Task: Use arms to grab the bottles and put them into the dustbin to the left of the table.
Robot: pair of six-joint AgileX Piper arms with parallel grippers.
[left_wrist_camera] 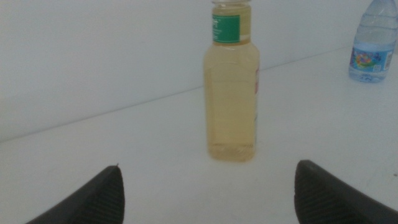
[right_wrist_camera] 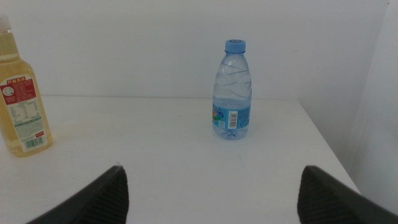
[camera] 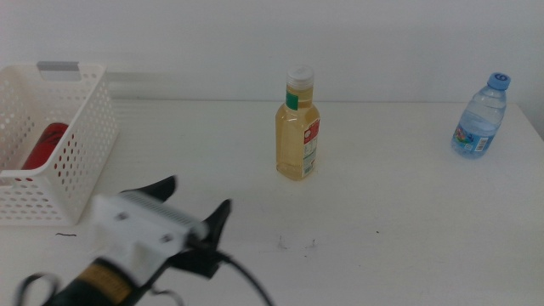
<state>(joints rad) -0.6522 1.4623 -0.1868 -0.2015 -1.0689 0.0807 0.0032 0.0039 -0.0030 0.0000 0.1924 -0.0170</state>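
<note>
The slim red cola can (camera: 44, 145) shows only dimly through the white perforated plastic basket (camera: 81, 161); the left pincer (camera: 197, 206) is motion-blurred.

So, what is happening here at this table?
A bottle clean-up is under way. The red can already lies in the white basket. The left gripper, jaws open and empty, faces the yellow bottle standing mid-table. The right gripper, also open, faces the water bottle.

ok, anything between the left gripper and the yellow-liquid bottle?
Nothing: in the left wrist view only bare table separates the open left gripper from the yellow-liquid bottle. The middle view agrees.
</note>
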